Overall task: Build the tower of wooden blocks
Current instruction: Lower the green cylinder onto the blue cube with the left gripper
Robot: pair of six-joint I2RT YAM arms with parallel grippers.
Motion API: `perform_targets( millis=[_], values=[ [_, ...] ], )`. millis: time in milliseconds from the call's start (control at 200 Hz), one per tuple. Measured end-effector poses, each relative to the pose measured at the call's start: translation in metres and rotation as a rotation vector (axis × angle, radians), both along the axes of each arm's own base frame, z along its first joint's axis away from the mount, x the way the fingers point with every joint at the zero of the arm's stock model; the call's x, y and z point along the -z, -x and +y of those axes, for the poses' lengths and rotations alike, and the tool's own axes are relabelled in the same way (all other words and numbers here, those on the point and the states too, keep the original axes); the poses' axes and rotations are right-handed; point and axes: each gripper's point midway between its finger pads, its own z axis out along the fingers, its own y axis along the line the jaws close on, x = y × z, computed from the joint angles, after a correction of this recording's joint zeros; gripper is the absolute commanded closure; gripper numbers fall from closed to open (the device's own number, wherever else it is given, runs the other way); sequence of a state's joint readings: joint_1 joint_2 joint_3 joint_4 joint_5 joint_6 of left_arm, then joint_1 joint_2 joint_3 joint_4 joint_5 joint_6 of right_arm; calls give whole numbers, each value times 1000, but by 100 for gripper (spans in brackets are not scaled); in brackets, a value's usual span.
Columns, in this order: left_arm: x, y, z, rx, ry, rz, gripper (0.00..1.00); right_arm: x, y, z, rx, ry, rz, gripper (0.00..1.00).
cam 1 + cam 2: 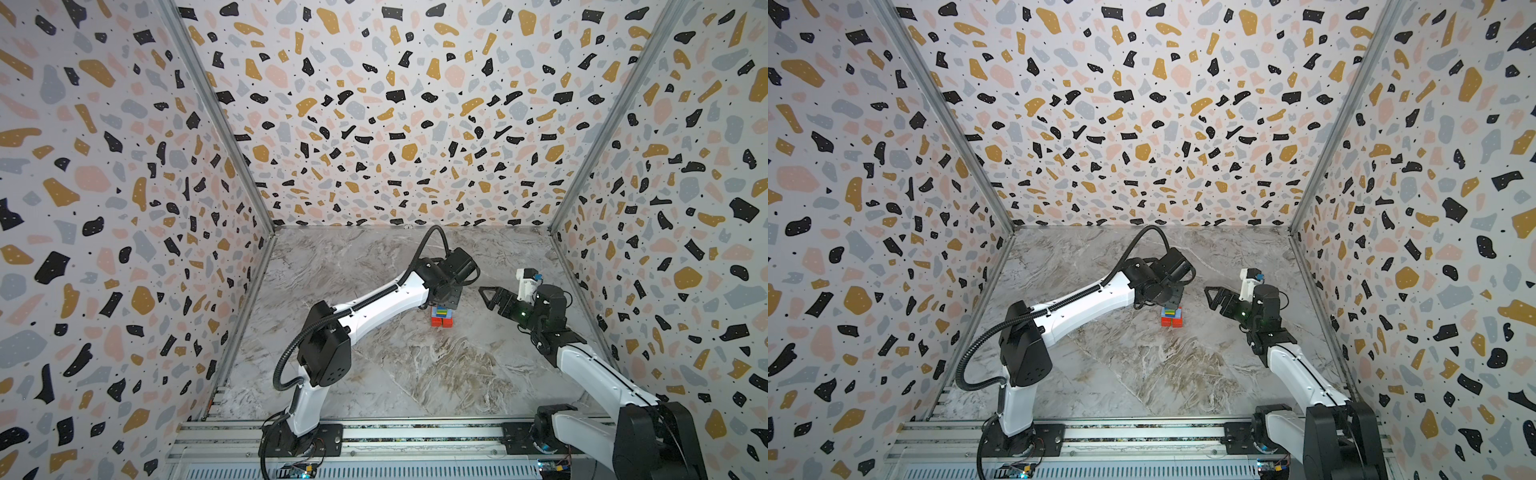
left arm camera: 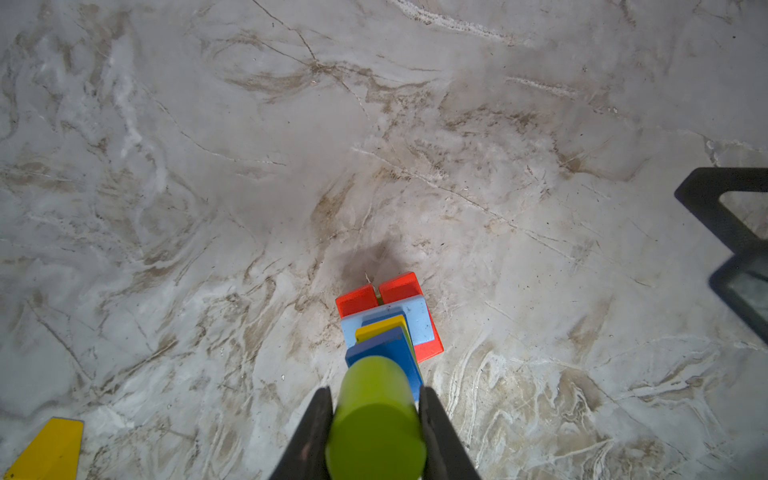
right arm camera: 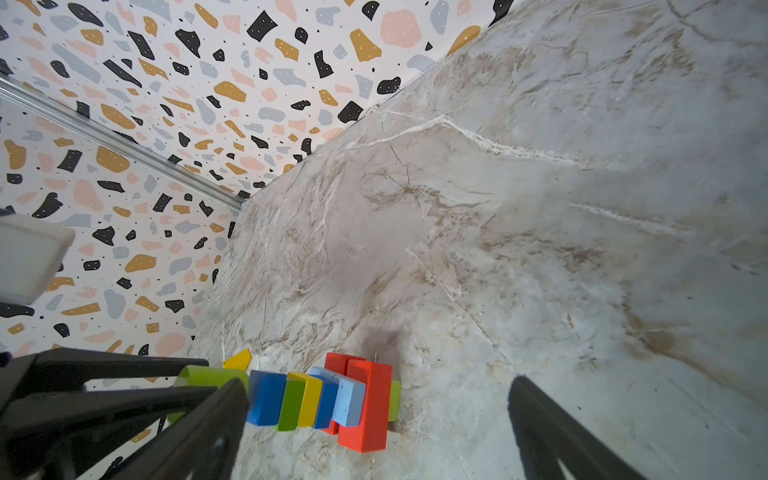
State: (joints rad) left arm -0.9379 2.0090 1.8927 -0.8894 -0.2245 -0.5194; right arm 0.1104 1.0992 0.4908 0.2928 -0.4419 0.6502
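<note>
left gripper (image 2: 376,392) is over the wood block tower (image 1: 441,316), jaws pinching the lime cylinder (image 2: 376,419) by its sides, right at the top blue block (image 2: 386,353). whether they touch, cannot tell. the tower stands mid-table on the marble top (image 1: 415,374): 2 red blocks (image 2: 401,286) at the base, then light blue, blue, yellow, green, blue. right gripper (image 1: 487,296) hangs to the tower's right, apart from it, jaws spread wide and holding nothing. 1 yellow block (image 2: 48,451) lies loose near the tower.
</note>
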Motion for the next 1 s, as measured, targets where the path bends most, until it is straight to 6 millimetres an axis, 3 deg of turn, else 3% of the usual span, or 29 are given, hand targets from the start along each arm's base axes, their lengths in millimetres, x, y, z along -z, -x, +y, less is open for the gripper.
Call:
perform_targets(
  millis=[1001],
  values=[
    [8,-2,-5,3,5,4,92,-1,0,1,-3,-2,-8,1]
  ],
)
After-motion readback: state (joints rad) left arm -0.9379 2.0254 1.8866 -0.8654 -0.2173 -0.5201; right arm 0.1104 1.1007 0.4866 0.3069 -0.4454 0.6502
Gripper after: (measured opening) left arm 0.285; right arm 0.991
